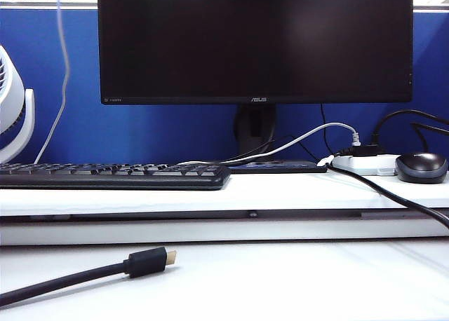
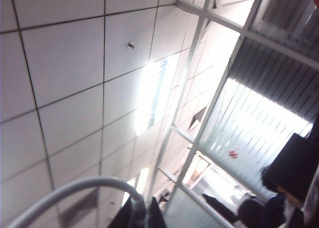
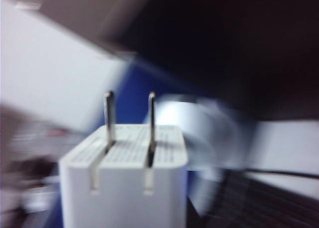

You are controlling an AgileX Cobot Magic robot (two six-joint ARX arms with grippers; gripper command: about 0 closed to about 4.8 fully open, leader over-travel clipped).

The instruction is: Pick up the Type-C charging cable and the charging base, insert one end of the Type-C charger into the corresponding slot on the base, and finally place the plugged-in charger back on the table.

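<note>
Outside, you see neither arm: the desk [image 1: 295, 279] carries only a black cable [image 1: 63, 279] with its gold-tipped plug lying in front, while the keyboard [image 1: 112, 175], power strip [image 1: 365, 165] and mouse [image 1: 421, 167] sit on the raised shelf under the monitor [image 1: 252, 41]. Neither task thing lies there, so both are likely lifted out of frame for the plugging step. At the left wrist, your camera looks up at the ceiling, and a pale cable [image 2: 65, 195] arcs into the dark parts at the frame's edge; the pincer itself is just visible there, and it is closed, and I judge it pinches the cable near one end so the plug can be steered. At the right wrist, the blurred base [image 3: 127, 180] fills the foreground, prongs toward the camera, so the ports probably face outward to meet the cable; the right pincer is out of sight, and you cannot tell its state, though it probably grips the base.
</note>
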